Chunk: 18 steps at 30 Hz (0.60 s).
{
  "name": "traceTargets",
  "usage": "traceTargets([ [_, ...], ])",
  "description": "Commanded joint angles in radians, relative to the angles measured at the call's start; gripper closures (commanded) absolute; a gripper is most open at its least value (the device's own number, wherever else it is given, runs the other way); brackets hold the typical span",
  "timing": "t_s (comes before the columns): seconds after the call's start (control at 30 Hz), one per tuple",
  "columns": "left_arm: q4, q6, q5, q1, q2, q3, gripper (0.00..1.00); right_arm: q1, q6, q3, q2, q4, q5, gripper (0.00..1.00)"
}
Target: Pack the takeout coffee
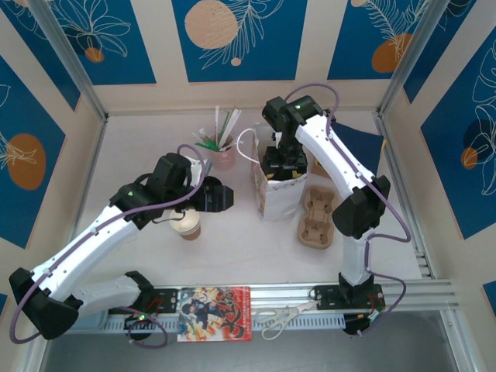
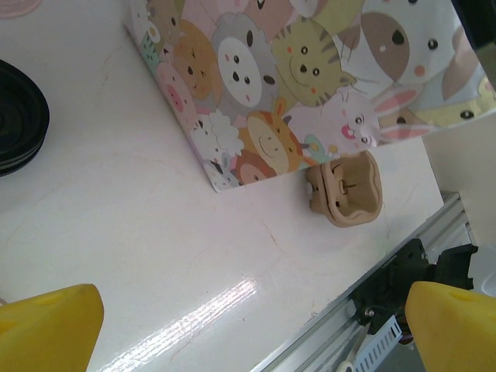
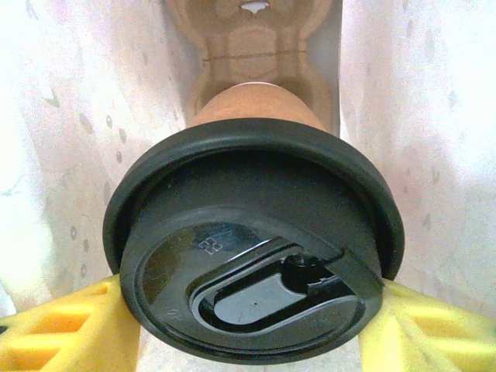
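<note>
- Top view: a stack of open kraft-brown paper cups with a cream-white inside (image 1: 187, 225) stands on the white table (image 1: 139, 155) left of centre. It is just below the left gripper (image 1: 217, 198) and is not held.
- Top view, further items: one pink cup of straws (image 1: 222, 153) above centre, one pair of scissors (image 1: 277, 318) and one printed booklet (image 1: 215, 312) along the bottom rail.
- Left wrist view: a stack of loose black round lids (image 2: 15, 116) lies at the left edge. The animal-print paper gift bag (image 2: 271, 85) runs across the top, with one brown moulded-pulp cup carrier (image 2: 345, 187) just beside its lower corner.
- Right wrist view, looking into the bag: one lidded kraft-brown paper cup (image 3: 256, 108) sits under a black plastic sip lid (image 3: 256, 256). A second pulp carrier (image 3: 252, 35) lies on the bag's floor beyond it. Whether the cup is seated in that carrier cannot be told.
- Count: a stack of open paper cups and one lidded cup, a stack of loose black lids and one fitted lid, two pulp carriers (one on the table, one in the bag) and one bag.
- Left arm: it stretches from the lower left corner up to the centre. Its yellow fingers (image 2: 50, 329) stand wide apart over bare table with nothing between them.
- Right arm: it rises from the lower right, bends at the right-hand elbow and runs up-left. The right gripper (image 1: 280, 164) is turned down into the bag's mouth, its fingers clamped on either side of the fitted lid.
</note>
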Motion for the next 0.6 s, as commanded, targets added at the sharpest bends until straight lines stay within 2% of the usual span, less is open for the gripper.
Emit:
traceTargets([
  [0.0,0.007,-0.01,0.029,-0.004,-0.014,-0.007,0.0,0.022,-0.015,-0.05,-0.057,-0.153,-0.03,0.35],
  [0.2,-0.003,-0.013,0.024,-0.004,-0.018,-0.008,0.0,0.031,-0.022,-0.101,-0.09,-0.151,-0.03,0.35],
  [0.57,-0.098,0.007,-0.051,-0.003,-0.051,0.004,0.0,0.041,-0.016,-0.053,-0.024,-0.112,-0.027,0.35],
])
